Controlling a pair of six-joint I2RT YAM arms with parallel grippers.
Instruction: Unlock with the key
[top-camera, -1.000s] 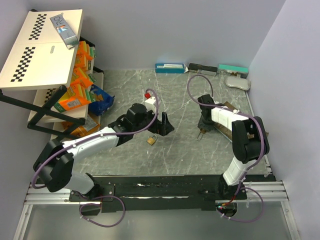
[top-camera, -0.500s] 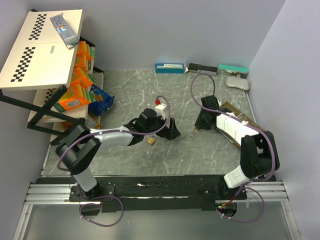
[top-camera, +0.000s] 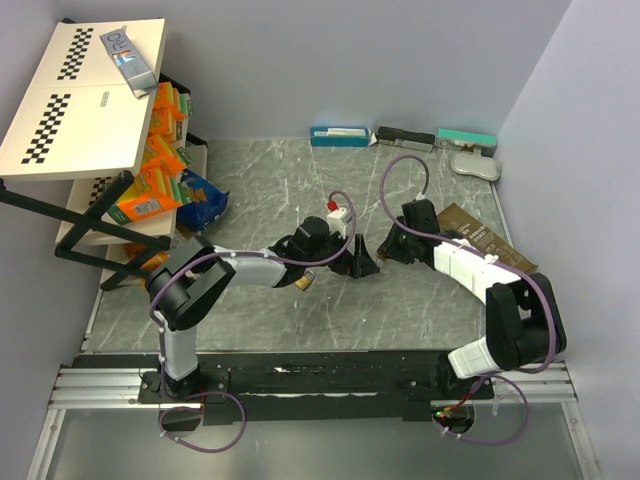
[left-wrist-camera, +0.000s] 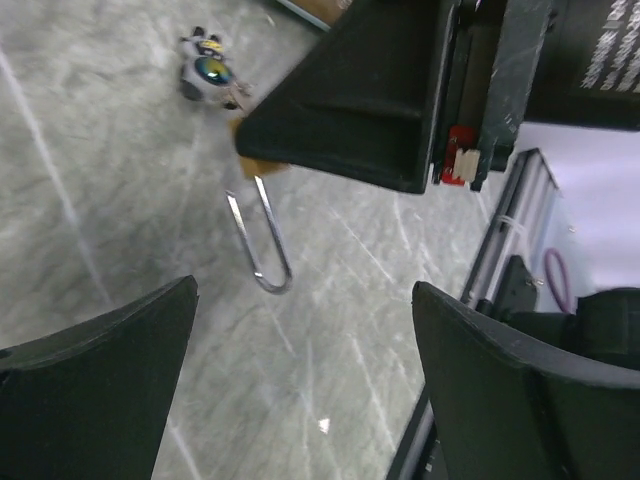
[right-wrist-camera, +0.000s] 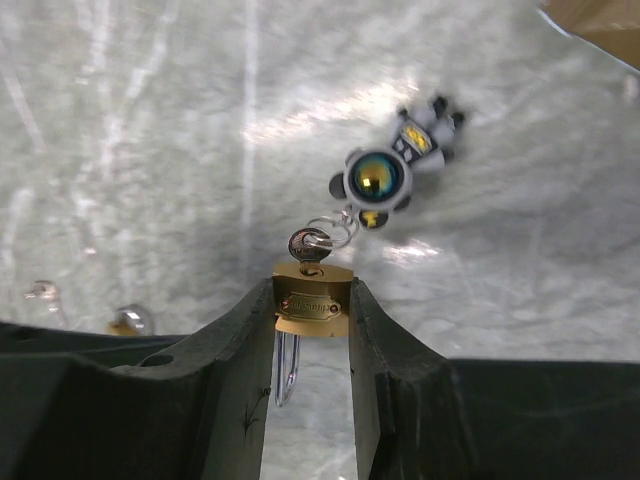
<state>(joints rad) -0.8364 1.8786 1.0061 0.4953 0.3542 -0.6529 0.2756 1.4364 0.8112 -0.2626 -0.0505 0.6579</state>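
My right gripper (right-wrist-camera: 312, 288) is shut on a small brass padlock (right-wrist-camera: 312, 308), gripping its body on both sides. The key (right-wrist-camera: 308, 243) sits in the keyhole, with a ring and a round grey charm (right-wrist-camera: 385, 175) hanging from it. The steel shackle (left-wrist-camera: 262, 250) sticks out under the right finger in the left wrist view, and the charm (left-wrist-camera: 205, 72) shows beyond it. My left gripper (left-wrist-camera: 305, 290) is open and empty, facing the padlock a short way off. In the top view both grippers meet mid-table, left (top-camera: 362, 264) and right (top-camera: 384, 250).
A second small brass object (top-camera: 303, 282) lies on the table under the left forearm. A brown board (top-camera: 480, 235) lies at the right. Flat boxes (top-camera: 340, 135) line the back wall. A shelf with snack packets (top-camera: 160, 170) stands at the left.
My left gripper has reached rightward across the table. My right gripper has swung left with the padlock, so the two now face each other closely.
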